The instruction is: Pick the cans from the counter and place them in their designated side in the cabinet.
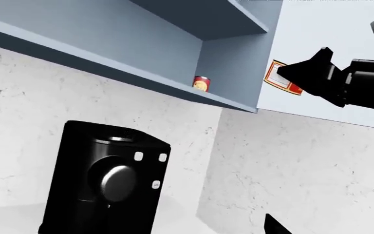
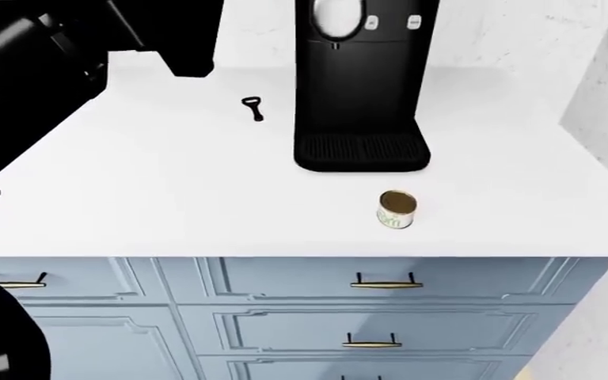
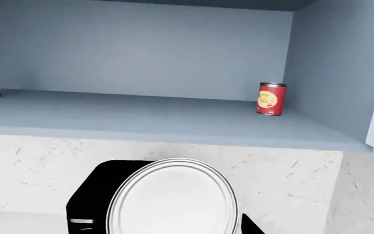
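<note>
The right arm is reaching high toward the open blue cabinet point(image 3: 174, 122); in the left wrist view its dark gripper point(image 1: 304, 78) is hanging beside the cabinet's side wall, fingers point(image 1: 317, 61) clamped on the red-labelled can point(image 1: 279, 78), whose grey lid point(image 3: 174, 197) is filling the foot of the right wrist view. The left arm point(image 2: 29, 71) is lifting at the head view's upper left; I cannot tell how its fingers stand. Another red can point(image 3: 271, 98) is standing upright on the cabinet shelf near the side wall, its yellow label unreadable. The cream-labelled can point(image 2: 396, 210) is standing upright on the white worktop point(image 2: 177, 190), in front of the black coffee machine point(image 2: 359, 87). A bottle opener point(image 2: 252, 108) is lying farther back.
</note>
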Tool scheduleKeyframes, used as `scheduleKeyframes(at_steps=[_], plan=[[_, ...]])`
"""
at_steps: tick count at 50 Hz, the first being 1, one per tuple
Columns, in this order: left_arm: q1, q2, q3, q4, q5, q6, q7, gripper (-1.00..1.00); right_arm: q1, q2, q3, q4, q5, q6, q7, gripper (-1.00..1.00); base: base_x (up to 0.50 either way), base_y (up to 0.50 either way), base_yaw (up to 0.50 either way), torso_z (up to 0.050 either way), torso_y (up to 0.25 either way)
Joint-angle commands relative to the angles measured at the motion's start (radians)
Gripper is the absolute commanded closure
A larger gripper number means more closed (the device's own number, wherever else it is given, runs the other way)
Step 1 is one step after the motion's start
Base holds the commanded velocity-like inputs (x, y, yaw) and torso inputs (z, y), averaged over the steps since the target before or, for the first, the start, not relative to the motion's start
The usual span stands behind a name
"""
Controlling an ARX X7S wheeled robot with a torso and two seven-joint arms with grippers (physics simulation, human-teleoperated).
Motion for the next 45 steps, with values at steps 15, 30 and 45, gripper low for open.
scheduleKeyframes(at_steps=[15,30,45], plan=[[0.002,-0.006,0.006,0.009,0.015,0.019,0.025,-1.00,0.008,0.001,-0.008,-0.007,0.002,-0.006,-0.008,1.00,0.16,-0.32,0.00,0.033,0.000],[-0.003,-0.024,0.011,0.020,-0.003,0.036,0.017,-1.00,0.008,0.001,-0.008,-0.007,0.002,-0.006,-0.008,1.00,0.35,-0.15,0.00,0.000,0.000],[-0.029,-0.054,0.007,0.044,-0.034,0.063,-0.006,-1.00,0.008,0.001,-0.008,-0.007,0.002,-0.006,-0.008,1.00,0.39,-0.11,0.00,0.029,0.000]])
